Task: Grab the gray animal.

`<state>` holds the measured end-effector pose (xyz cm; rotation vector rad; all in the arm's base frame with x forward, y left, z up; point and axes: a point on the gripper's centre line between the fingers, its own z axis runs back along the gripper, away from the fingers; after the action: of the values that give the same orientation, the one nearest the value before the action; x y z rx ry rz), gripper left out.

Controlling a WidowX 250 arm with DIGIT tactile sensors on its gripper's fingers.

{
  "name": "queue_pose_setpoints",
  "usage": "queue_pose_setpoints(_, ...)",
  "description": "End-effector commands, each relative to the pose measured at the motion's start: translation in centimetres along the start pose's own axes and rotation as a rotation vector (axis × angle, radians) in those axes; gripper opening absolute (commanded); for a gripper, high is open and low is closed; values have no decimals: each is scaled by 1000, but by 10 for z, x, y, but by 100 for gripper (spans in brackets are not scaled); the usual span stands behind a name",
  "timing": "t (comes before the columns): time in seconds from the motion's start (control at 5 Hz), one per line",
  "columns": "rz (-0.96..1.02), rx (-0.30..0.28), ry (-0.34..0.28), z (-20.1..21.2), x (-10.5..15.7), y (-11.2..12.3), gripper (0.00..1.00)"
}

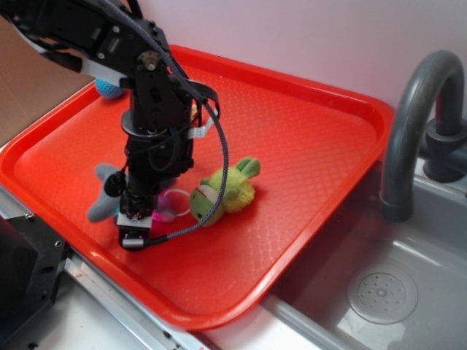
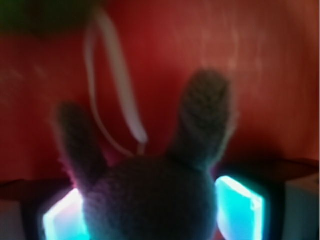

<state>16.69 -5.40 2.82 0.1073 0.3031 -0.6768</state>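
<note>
A: Gripper status?

B: Down on the tray, pads either side of the gray animal. Wrist view: body sits btwn the two glowing pads, both look touching or v. close to its sides. I'd call it straddling the plush; view's blurry, but jaws are still wide open, no squeeze yet.

A: Where's the animal exactly?

B: Near-left part of the red tray, mostly hidden under the arm in ext. view; only a gray ear/limb pokes out left of the wrist. Pink-white loop trails off toward the green plush, which lies just beside it on the right.

A: Risks?

B: Few, imo. Soft felt compresses, so a shallow pinch could slip out on lift. Loop ends nr the green one; if snagged, it'd drag that along. Arm's black cable drapes over the green plush too, could tug it. Also pads v. low, might scrape tray.

A: Anything else nearby?

B: Blue obj far corner, well apart. Sink + faucet off to the right, no issue.
</note>
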Motion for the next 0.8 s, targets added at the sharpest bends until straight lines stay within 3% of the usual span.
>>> queue_pose_setpoints(0.0, 11, -13, -43, 7, -9, -1, 0)
queue_pose_setpoints(0.2, 58, -29, -87, 24, -8, 9, 0)
queue_pose_setpoints(0.4, 265, -49, -76, 72, -1, 23, 0)
queue_pose_setpoints(0.6, 470, -62, -264, 115, -3, 36, 0)
